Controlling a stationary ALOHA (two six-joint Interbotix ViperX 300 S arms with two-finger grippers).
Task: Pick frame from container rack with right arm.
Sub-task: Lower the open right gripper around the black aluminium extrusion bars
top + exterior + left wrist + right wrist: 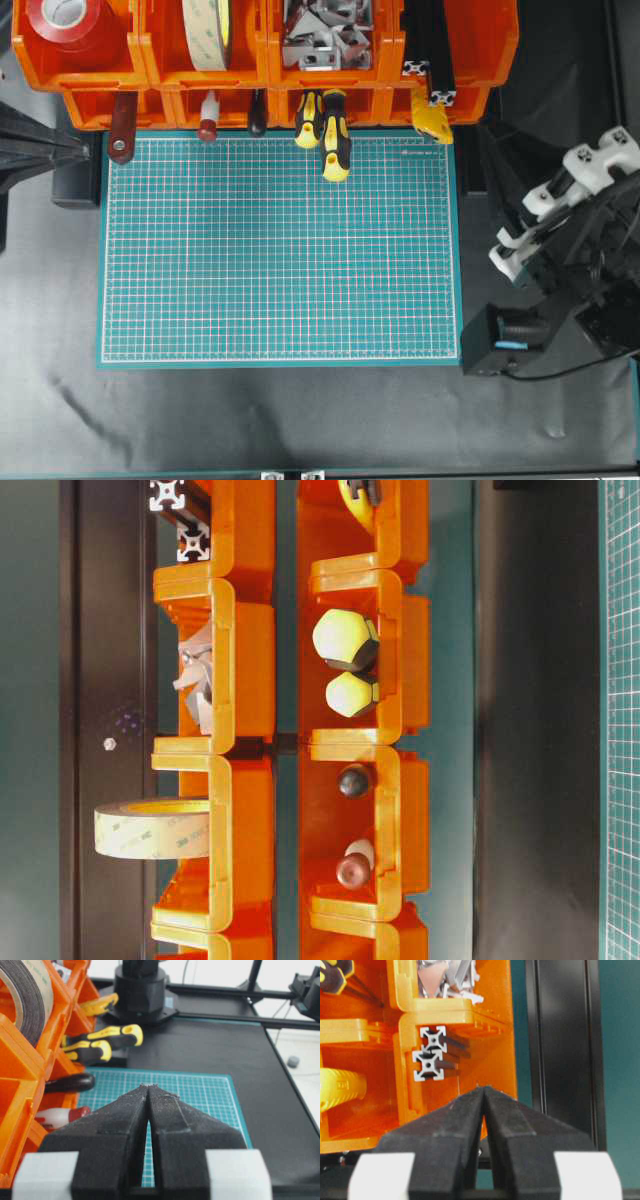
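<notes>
Orange container rack [492, 1055] ahead, right gripper [484, 1091] level (closed).

You have two black frames [432, 55] lying together in the top right bin of one orange container rack [140, 70], their silvery cut ends [431, 1054] stacked one above the other in the right wrist view. Count two yellow-and-black screwdrivers [334, 140] side by side, one red tape roll [65, 22], one pale tape roll [208, 30] and one pile of grey metal brackets [322, 35] whose number you cannot tell. One green cutting mat [280, 250] lies on the surface.
</notes>
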